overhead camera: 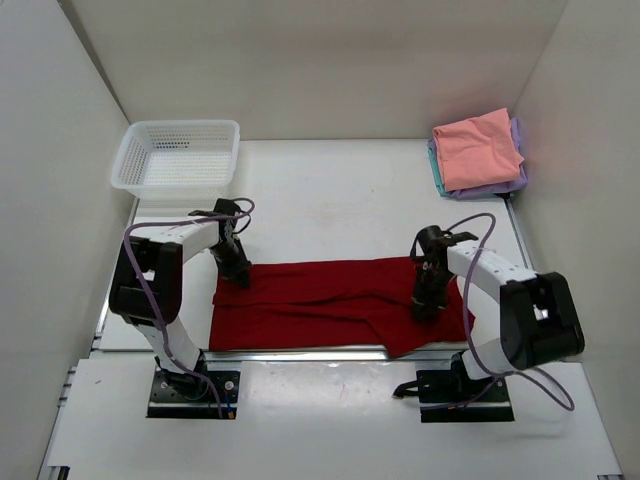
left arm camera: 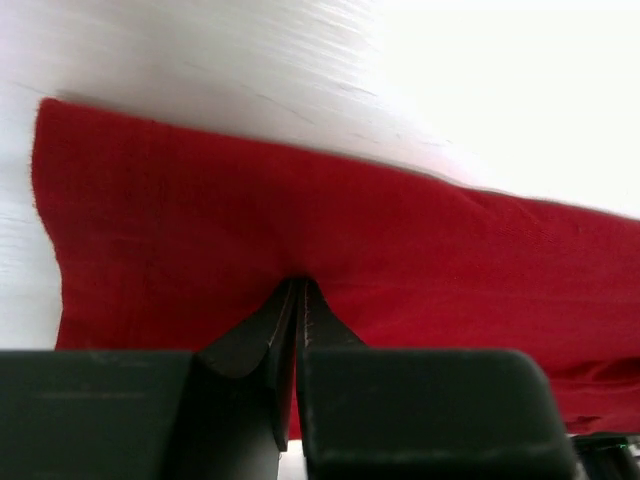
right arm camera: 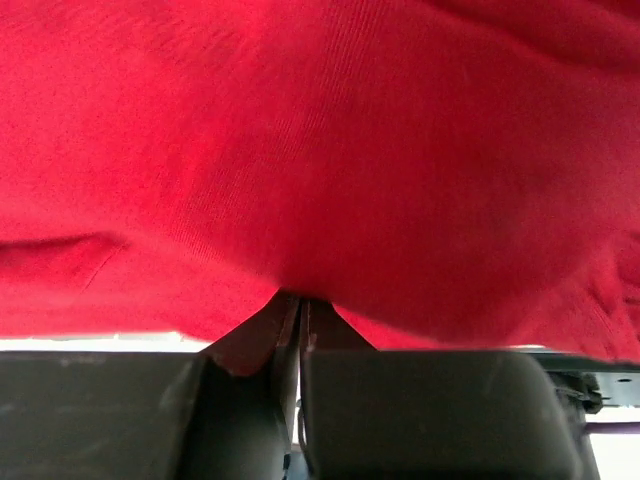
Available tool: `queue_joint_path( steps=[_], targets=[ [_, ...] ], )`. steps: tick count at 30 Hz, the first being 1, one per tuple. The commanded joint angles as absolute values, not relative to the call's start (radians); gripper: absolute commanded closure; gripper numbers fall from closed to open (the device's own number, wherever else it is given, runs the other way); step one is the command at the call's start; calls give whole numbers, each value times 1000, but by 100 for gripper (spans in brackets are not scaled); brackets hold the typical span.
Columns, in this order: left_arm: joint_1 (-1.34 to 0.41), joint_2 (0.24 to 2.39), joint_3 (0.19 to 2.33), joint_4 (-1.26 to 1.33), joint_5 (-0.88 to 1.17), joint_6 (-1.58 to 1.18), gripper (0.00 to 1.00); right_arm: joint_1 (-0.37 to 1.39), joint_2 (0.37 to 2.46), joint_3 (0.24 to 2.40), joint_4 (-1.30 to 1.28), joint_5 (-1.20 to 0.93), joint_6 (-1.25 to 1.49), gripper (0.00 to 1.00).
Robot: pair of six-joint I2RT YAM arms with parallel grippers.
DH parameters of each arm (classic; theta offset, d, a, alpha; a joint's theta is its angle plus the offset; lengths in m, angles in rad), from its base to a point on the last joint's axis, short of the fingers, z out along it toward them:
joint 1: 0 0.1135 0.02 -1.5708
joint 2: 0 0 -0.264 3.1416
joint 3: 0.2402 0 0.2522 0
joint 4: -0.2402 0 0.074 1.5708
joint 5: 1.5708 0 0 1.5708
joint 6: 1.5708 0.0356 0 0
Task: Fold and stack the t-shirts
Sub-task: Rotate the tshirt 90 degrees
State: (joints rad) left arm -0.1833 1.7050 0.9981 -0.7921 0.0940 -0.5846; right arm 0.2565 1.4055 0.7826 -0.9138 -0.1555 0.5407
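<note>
The dark red t-shirt (overhead camera: 330,300) lies spread as a wide, partly folded band near the table's front edge. My left gripper (overhead camera: 240,274) is at its far left corner, jaws shut with red cloth pinched between them; the left wrist view shows the tips (left arm camera: 298,285) in the shirt (left arm camera: 400,230). My right gripper (overhead camera: 425,306) is on the shirt's right part, jaws shut with the tips (right arm camera: 302,298) buried in a bulge of cloth (right arm camera: 320,150). Folded shirts are stacked at the back right: salmon pink (overhead camera: 478,148) on top, lavender (overhead camera: 518,172) and teal (overhead camera: 436,170) beneath.
A white plastic mesh basket (overhead camera: 135,165) stands at the back left of the table. White walls enclose the table on three sides. The table's front edge runs just below the red shirt.
</note>
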Motion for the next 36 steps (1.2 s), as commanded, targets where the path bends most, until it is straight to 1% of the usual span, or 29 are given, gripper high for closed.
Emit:
queue_joint_path(
  steps=[1, 4, 5, 8, 12, 14, 15, 16, 18, 19, 20, 21, 24, 25, 27, 28, 29, 31, 33, 35, 36],
  targets=[
    [-207, 1729, 1006, -768, 94, -558, 86, 268, 1491, 782, -839, -144, 589, 100],
    [-207, 1761, 983, -784, 89, -546, 87, 258, 1593, 822, -807, -143, 598, 100],
    [-209, 1766, 974, -785, 92, -535, 88, 252, 1638, 850, -790, -141, 597, 100],
    [-224, 1758, 950, -802, 106, -541, 87, 230, 1735, 968, -768, -152, 588, 100],
    [-253, 1717, 875, -818, 153, -552, 87, 247, 1966, 1251, -791, -147, 561, 100],
    [-278, 1692, 833, -810, 189, -566, 86, 256, 2060, 1446, -813, -155, 551, 100],
    [-291, 1674, 801, -799, 202, -574, 86, 267, 2127, 1497, -825, -163, 549, 100],
    [-302, 1658, 784, -784, 207, -586, 86, 267, 2161, 1607, -836, -161, 543, 100],
    [-319, 1643, 724, -756, 271, -606, 85, 282, 2296, 1865, -905, -172, 523, 100],
    [-337, 1644, 718, -729, 291, -626, 85, 287, 2378, 1934, -922, -170, 502, 100],
    [-351, 1651, 709, -723, 317, -636, 86, 291, 2416, 2082, -984, -166, 485, 100],
    [-374, 1660, 716, -716, 330, -638, 85, 296, 2498, 2165, -1039, -181, 474, 100],
    [-426, 1689, 770, -716, 382, -653, 85, 305, 2710, 2716, -1236, -167, 445, 100],
    [-429, 1695, 805, -727, 396, -664, 84, 296, 2770, 2802, -1282, -182, 462, 100],
    [-422, 1683, 856, -745, 397, -675, 81, 287, 2685, 2667, -1253, -143, 450, 100],
    [-414, 1674, 891, -755, 396, -678, 76, 294, 2642, 2648, -1252, -65, 425, 100],
    [-393, 1664, 922, -759, 391, -683, 70, 305, 2601, 2648, -1253, -1, 410, 100],
    [-358, 1646, 963, -785, 394, -683, 64, 304, 2547, 2672, -1267, 38, 385, 100],
    [-307, 1625, 1005, -811, 394, -680, 56, 282, 2481, 2712, -1296, 49, 393, 100],
    [-279, 1623, 1064, -821, 393, -678, 54, 264, 2421, 2760, -1345, 86, 391, 100],
    [-255, 1626, 1096, -828, 396, -680, 53, 256, 2340, 2725, -1339, 93, 376, 100]
  ],
)
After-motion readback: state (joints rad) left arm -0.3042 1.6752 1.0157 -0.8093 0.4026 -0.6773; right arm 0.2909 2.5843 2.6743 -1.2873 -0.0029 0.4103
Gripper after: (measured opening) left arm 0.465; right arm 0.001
